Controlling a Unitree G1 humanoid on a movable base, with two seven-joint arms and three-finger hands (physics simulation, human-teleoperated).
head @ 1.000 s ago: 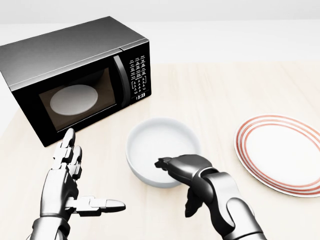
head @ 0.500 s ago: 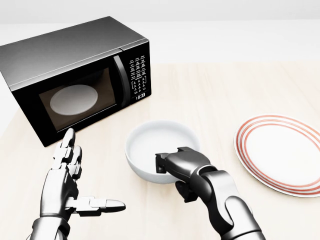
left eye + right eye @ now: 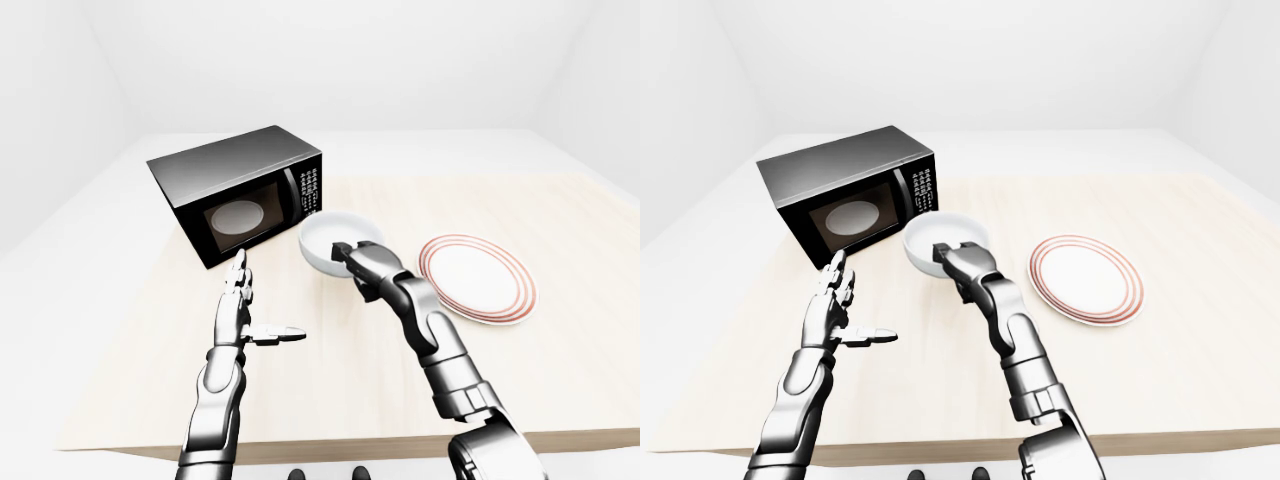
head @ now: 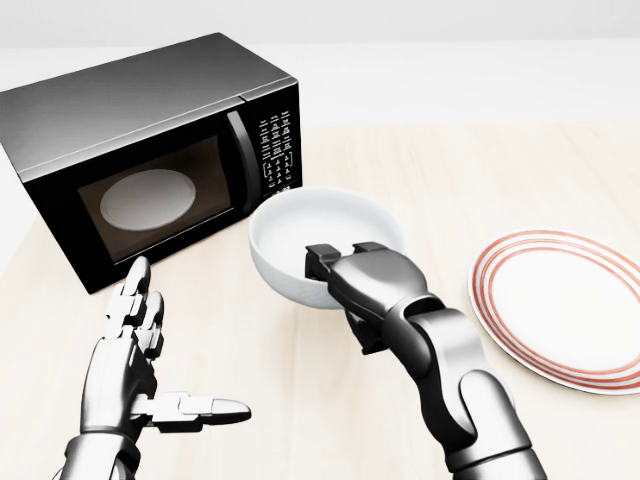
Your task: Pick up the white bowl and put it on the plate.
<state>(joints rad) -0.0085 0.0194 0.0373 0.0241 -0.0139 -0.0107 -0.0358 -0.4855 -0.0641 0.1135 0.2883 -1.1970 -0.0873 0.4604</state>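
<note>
Bowl (image 4: pixel 325 243) now lifted off table (image 4: pixel 480 180), right hand (image 4: pixel 362 280) pinching its near rim; plate (image 4: pixel 565 305) waits right. Left hand (image 4: pixel 135 365) splayed, empty.

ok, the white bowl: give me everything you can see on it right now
The plain white round bowl looks like glazed ceramic, smooth and unmarked, with a deep empty interior. The dark right hand pinches its near rim, fingers hooked over the edge into the bowl. It appears lifted off the pale wooden table and tilted slightly, opening upward. In the head view it sits right of the black microwave and left of the red-ringed plate, touching neither.
</note>
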